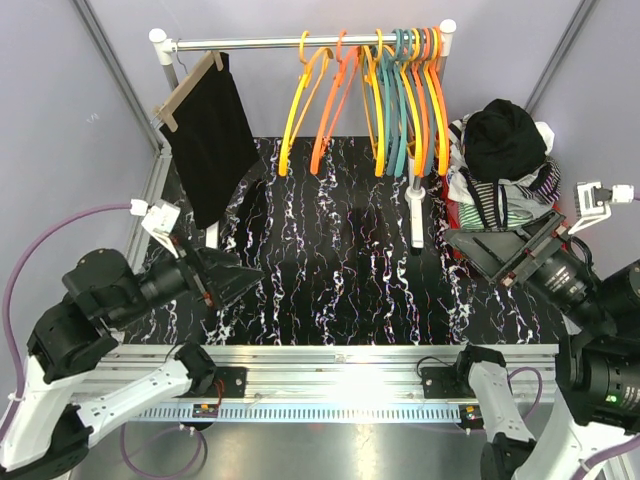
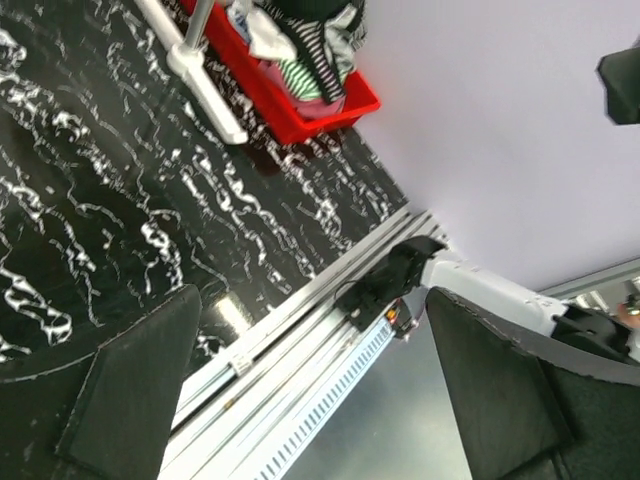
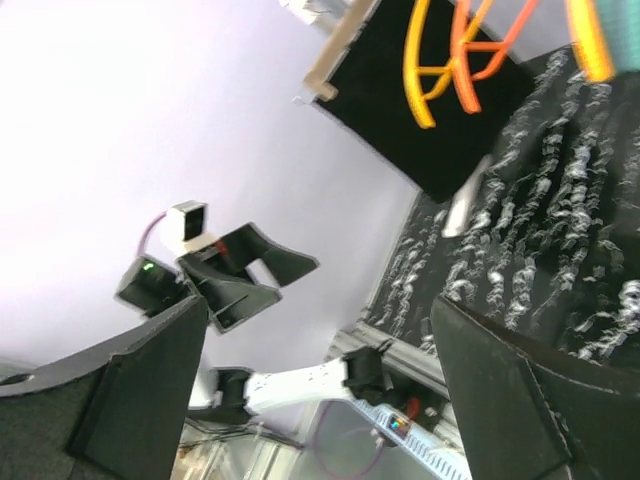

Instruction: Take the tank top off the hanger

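Observation:
A black tank top hangs on a wooden hanger at the left end of the clothes rail. It also shows in the right wrist view at the top. My left gripper is open and empty, high over the table at the front left, below and right of the tank top's hem. My right gripper is open and empty at the front right, far from the tank top. In the left wrist view my fingers frame the table's front rail. In the right wrist view my fingers frame the left arm.
Several orange, yellow and teal plastic hangers hang empty along the rail's middle and right. A red bin piled with clothes stands at the back right. The rack's white foot rests on the black marbled table.

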`<state>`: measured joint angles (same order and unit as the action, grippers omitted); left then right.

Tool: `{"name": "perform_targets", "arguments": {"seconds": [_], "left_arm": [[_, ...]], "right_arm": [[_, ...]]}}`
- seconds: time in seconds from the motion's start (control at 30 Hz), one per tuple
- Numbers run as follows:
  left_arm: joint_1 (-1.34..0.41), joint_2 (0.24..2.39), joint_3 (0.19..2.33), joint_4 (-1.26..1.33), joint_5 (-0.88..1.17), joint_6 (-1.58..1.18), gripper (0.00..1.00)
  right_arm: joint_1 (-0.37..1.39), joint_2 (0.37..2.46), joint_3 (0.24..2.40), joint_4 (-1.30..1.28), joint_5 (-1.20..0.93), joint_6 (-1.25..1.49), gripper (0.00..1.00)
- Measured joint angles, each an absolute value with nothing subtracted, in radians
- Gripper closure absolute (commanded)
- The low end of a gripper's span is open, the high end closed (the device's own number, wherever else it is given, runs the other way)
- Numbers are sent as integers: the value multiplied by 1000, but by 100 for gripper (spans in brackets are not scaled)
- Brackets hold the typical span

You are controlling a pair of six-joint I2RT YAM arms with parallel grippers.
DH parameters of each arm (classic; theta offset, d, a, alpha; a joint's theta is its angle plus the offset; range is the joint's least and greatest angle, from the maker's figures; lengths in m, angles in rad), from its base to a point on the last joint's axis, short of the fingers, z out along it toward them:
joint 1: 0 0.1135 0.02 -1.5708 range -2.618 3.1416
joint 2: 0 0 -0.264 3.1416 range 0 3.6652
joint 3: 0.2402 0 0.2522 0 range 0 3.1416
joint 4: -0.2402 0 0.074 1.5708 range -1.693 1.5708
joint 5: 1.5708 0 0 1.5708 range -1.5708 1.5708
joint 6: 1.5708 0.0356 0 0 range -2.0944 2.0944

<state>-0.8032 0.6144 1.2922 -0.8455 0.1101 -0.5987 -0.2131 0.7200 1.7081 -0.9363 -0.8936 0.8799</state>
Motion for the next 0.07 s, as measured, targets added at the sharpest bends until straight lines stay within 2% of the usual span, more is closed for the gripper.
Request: {"name": "perform_targets", "arguments": {"seconds": [0.07], "left_arm": [[-803,603,1291,-828,113,-611,1]], "right_arm": [[-194,717,1679,-866,-920,944,0]]}}
